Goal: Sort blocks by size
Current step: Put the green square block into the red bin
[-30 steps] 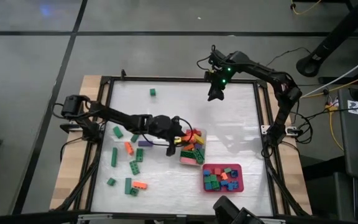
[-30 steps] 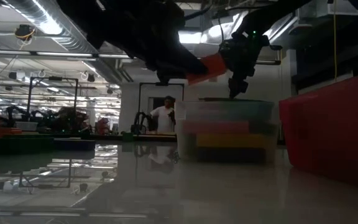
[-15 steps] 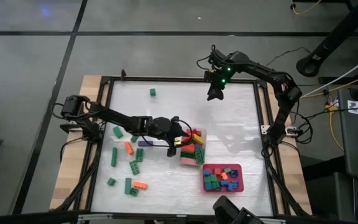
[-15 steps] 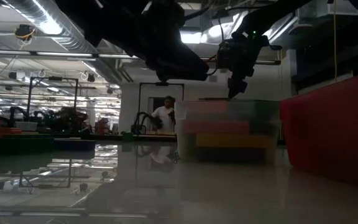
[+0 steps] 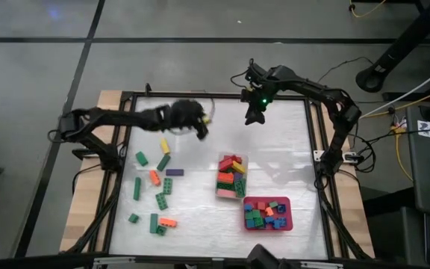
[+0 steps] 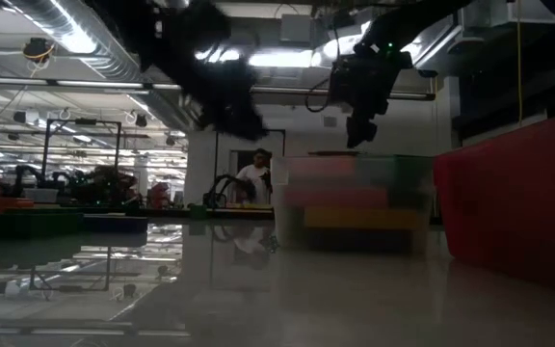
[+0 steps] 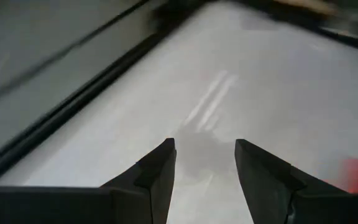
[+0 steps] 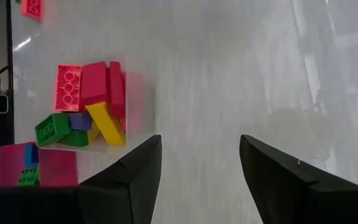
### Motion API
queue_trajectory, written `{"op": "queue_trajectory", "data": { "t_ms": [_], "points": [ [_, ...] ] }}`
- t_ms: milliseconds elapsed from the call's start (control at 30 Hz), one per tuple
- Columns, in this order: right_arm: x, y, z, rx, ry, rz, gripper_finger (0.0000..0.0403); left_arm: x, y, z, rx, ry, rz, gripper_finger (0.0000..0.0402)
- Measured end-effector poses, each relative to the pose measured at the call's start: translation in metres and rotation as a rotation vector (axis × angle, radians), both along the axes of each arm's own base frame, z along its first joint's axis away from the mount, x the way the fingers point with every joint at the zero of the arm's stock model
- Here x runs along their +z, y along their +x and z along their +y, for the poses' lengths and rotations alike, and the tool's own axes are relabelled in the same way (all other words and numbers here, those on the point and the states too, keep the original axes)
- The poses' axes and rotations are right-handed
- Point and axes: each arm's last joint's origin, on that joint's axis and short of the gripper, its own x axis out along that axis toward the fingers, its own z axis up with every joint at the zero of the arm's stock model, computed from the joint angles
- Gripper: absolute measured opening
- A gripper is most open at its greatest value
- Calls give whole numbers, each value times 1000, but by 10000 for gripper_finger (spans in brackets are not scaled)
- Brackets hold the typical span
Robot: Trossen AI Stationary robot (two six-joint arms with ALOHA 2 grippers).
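The left gripper, upper middle of the high view, has parted jaws gripping nothing. The right gripper hangs open and empty. Blocks lie lower left; others fill the tub and tray.

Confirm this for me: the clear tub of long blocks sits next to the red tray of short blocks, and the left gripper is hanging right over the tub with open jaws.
Not quite. The left gripper is open, but it is not over the clear tub; the high view shows it up near the table's far side, away from the tub. The rest holds: the tub of long blocks sits beside the red tray of short blocks.
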Motion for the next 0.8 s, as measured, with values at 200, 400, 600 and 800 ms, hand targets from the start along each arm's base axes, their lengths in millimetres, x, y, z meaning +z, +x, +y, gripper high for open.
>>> {"op": "queue_trajectory", "data": {
  "t_ms": [200, 400, 600, 800],
  "points": [
    [2, 22, 19, 76, -70, -60, 214, -21, -42, 56, 418, -291, 82, 153],
    [2, 40, 39, 122, -200, -50, 214, -52, -62, 80, 591, -396, 179, 153],
    [1, 49, 55, 155, -258, -30, 214, -73, -56, 95, 588, -363, 185, 153],
    [1, 53, 64, 180, -258, -33, 214, -78, -53, 100, 604, -341, 163, 153]
  ]
}}
